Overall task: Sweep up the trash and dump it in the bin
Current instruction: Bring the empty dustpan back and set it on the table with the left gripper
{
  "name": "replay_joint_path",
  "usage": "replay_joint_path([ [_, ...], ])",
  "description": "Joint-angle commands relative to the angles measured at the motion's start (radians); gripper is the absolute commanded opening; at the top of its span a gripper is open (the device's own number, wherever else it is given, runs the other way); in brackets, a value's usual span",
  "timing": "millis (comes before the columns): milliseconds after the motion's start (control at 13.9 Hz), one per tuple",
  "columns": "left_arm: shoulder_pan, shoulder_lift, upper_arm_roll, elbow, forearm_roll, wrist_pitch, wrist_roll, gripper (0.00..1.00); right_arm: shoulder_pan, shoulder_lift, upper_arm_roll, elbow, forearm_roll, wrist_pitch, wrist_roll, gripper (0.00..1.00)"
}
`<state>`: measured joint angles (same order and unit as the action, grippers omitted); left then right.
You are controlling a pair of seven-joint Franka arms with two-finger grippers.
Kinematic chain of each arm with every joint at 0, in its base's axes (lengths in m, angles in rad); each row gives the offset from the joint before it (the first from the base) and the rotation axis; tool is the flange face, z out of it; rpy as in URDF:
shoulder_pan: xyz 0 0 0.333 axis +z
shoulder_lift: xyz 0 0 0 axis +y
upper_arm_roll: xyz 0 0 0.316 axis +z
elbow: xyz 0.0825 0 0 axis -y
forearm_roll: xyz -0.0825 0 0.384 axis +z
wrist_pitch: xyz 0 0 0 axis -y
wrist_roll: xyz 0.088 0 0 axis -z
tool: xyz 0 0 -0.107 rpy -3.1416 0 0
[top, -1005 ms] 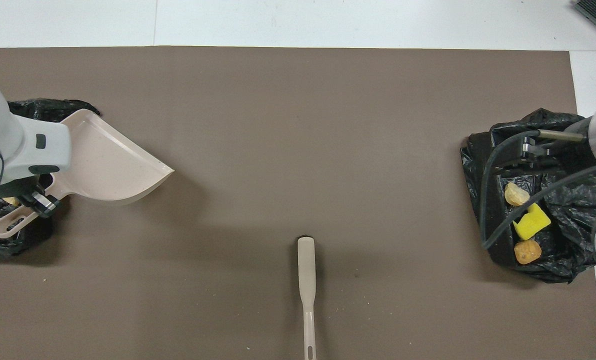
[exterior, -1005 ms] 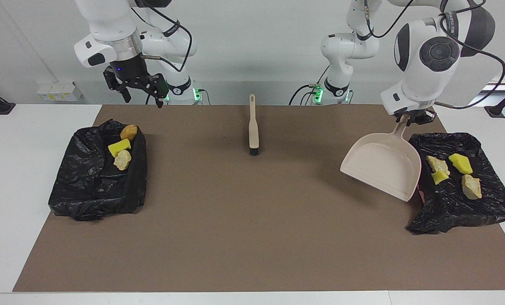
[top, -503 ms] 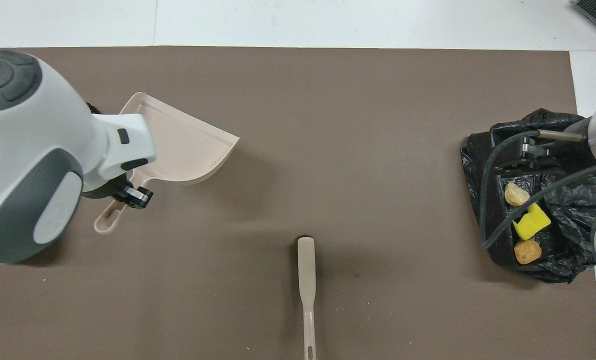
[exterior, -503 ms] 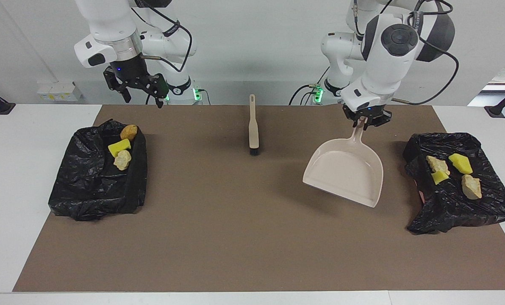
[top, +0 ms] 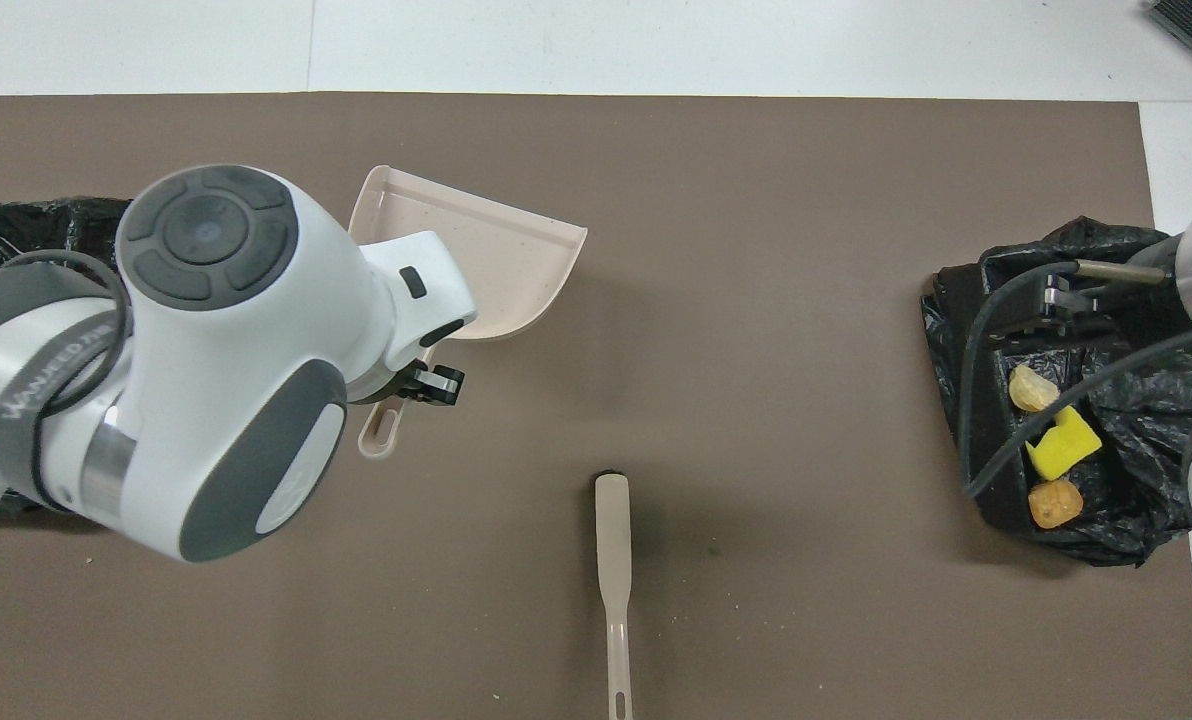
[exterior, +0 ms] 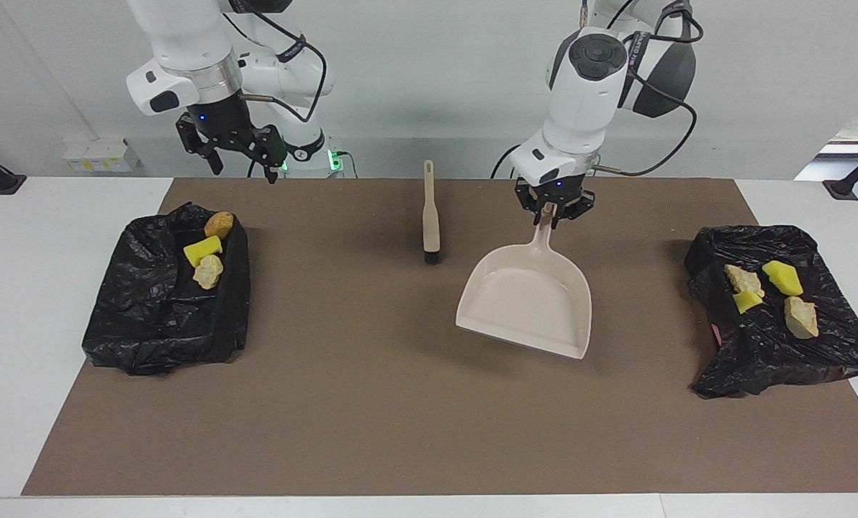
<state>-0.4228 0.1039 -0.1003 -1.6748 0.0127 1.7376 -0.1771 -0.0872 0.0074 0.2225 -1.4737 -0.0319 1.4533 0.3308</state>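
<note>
Brown mat [exterior: 371, 403] covers your table. Your left gripper [exterior: 553, 210] is closed on the dustpan [exterior: 526, 306] handle, over the mat beside the brush [exterior: 430, 216]. Your right gripper [exterior: 236, 155] hangs with fingers spread, above the black bag [exterior: 155, 316] holding three trash pieces [exterior: 207, 253]; four more pieces [exterior: 774, 295] lie on the other bag [exterior: 782, 352], well apart from both grippers.

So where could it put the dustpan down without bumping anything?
The widest bare stretch is the brown mat on the side farthest from the robots, between the two black bags. Another patch lies between the brush and the bag with three lumps. It is crowded near the brush, where the left gripper holds the dustpan.
</note>
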Motion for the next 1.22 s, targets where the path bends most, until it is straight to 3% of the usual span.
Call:
replay_joint_path([
  [0,-0.088,0.089,0.019,-0.002,-0.014,0.126,-0.163,0.00,-0.017,-0.027,0.006,-0.033,0.012,0.013,-0.027,1.00],
  [575,-0.206,0.272,0.019,-0.014,-0.014,0.416,-0.485,0.00,-0.019,-0.027,0.006,-0.033,0.012,0.012,-0.029,1.00],
  [646,-0.206,0.276,0.019,-0.017,-0.014,0.427,-0.489,0.08,-0.019,-0.027,0.006,-0.033,0.012,0.013,-0.029,1.00],
  [718,-0.209,0.276,0.019,-0.017,-0.013,0.415,-0.492,0.75,-0.017,-0.027,0.006,-0.033,0.012,0.013,-0.027,1.00],
  [790,-0.211,0.275,0.021,-0.013,-0.010,0.408,-0.496,1.00,-0.019,-0.027,0.006,-0.033,0.012,0.013,-0.027,1.00],
  [1149,-0.150,0.231,0.036,0.001,-0.004,0.362,-0.481,1.00,-0.019,-0.027,0.006,-0.033,0.012,0.012,-0.027,1.00],
])
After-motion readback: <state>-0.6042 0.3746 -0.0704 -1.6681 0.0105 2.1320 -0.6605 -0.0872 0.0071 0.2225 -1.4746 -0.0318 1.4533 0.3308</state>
